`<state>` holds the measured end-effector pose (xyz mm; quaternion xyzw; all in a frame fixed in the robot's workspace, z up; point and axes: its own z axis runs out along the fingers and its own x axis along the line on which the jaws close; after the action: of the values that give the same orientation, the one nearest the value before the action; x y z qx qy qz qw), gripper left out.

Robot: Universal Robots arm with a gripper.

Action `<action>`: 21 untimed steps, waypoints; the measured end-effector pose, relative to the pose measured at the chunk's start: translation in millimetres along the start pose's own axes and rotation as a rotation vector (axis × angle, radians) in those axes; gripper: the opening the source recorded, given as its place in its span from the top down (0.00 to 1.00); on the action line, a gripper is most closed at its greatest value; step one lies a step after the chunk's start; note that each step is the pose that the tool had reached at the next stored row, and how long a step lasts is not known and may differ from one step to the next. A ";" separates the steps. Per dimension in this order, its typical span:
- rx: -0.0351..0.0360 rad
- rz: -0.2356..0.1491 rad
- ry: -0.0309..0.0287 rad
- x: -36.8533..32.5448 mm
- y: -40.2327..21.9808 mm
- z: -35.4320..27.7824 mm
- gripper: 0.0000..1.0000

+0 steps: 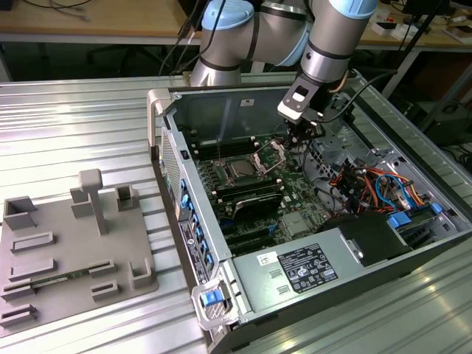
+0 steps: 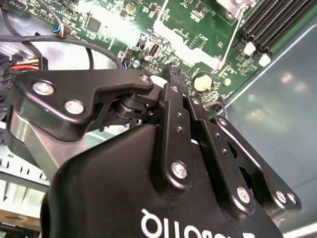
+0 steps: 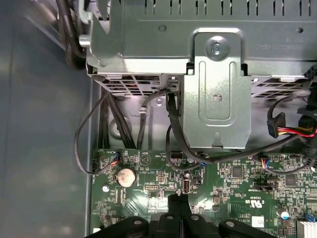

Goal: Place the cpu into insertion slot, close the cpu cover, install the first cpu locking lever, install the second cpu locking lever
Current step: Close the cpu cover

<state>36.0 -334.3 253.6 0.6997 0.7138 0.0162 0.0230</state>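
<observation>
cpu point(image 1: 240, 169) in insertion slot point(image 1: 227, 172), cpu cover point(image 1: 270, 153) just beside

- We count one robot arm point(image 1: 324, 44) in the upper middle of the exterior view, carrying one hand point(image 1: 295, 138).
- We count one open computer case point(image 1: 221, 110), spanning centre to right of that frame, on one ribbed tabletop point(image 1: 74, 125).
- Inside it we count one green motherboard point(image 1: 293, 190).
- Near the frame's centre we count one cpu point(image 1: 240, 169) and one cpu cover point(image 1: 270, 153).
- At the lower left we count one grey fixture plate point(image 1: 66, 258).
- At the bottom centre we count one blue latch point(image 1: 212, 297).
- In both wrist views we count one coin battery point(image 3: 126, 175) point(image 2: 202, 82).
- In the second wrist view we count two white slot latches point(image 2: 249, 48).
</observation>
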 end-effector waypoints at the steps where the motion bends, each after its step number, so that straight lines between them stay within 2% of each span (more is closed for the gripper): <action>1: 0.0000 0.000 0.0001 0.1 -0.1 1.8 0.89; 6: 0.0000 0.000 0.0025 0.1 -1.6 10.0 0.89; 9: 0.0001 -0.001 0.0025 0.2 -7.8 9.9 0.89; 12: 0.0000 0.000 0.0025 0.3 -11.1 9.7 0.89; 17: 0.0000 -0.001 0.0028 0.4 -12.3 9.6 0.89; 21: 0.0000 0.000 0.0031 0.3 -12.6 5.5 0.89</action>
<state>23.7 -334.3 247.4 0.6997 0.7139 0.0173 0.0219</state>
